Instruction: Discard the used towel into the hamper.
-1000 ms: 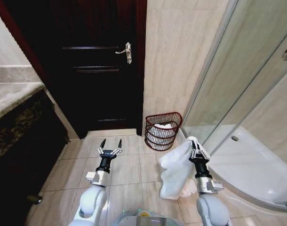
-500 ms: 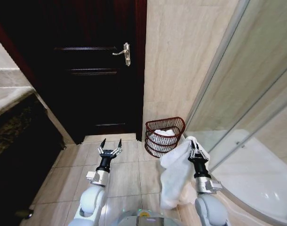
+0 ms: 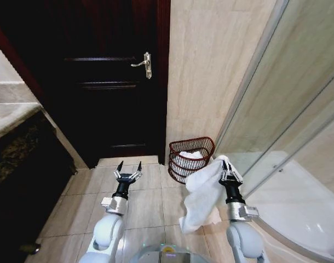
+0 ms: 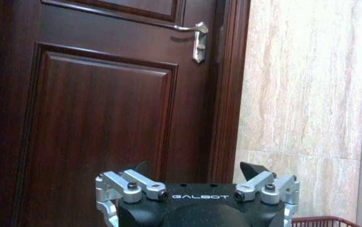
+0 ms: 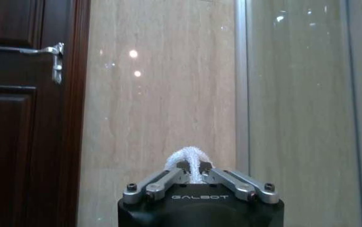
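The right claw (image 3: 230, 174) grips a crumpled white cloth towel (image 3: 202, 193), held above the tiled floor just beside the round dark red-brown wire hamper (image 3: 190, 158) against the wall; the left claw (image 3: 128, 171) hovers spread apart.

A home bathroom: glass shower enclosure (image 3: 276, 98) (white tray below), tiled floor (image 3: 150, 197), stone vanity counter (image 3: 8, 118).

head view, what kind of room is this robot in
Most likely a bathroom. A glass shower enclosure with a white tray fills the right side, the floor and wall are tiled, and a wire hamper holding white cloth stands by the dark wooden door. The right pincer holds a white towel.
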Available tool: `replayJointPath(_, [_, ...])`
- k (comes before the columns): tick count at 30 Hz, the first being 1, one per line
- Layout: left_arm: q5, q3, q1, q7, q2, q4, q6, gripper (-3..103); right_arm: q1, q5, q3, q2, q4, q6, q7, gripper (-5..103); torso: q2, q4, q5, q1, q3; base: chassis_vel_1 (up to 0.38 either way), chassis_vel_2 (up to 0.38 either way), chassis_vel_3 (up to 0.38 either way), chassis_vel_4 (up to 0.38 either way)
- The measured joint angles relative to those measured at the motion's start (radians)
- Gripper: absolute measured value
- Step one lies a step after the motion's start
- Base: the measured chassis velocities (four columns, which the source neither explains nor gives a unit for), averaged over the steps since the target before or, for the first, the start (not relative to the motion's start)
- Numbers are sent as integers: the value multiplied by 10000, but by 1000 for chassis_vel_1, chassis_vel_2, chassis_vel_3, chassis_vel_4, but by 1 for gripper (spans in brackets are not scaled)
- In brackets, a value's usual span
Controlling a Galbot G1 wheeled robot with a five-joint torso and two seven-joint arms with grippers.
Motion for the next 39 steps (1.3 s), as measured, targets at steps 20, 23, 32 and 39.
replayJointPath(20, [-372,-452,366,371,-41,602,-981,100,3538,3409,775,-2556,2295,-3420,861,4,0,1,0,-2,1,0,0,0,0])
replayJointPath(23, [-650,-503,557,563,-87,628,-1150,100,4753,4659,1079,-3514,1975,-3747,1232,4,-7,2,-1,-5,-3,0,0,0,0])
replayJointPath(32, [-416,-247,682,70,-298,426,-1111,100,8151,6247,67,-4929,-105,-3858,1766,4,-18,3,0,-7,-8,0,0,0,0])
replayJointPath(39, [-298,-317,634,-211,-277,626,-1285,100,10639,7084,-854,-5644,-1705,-4110,2071,4,-26,0,2,-10,-11,0,0,0,0])
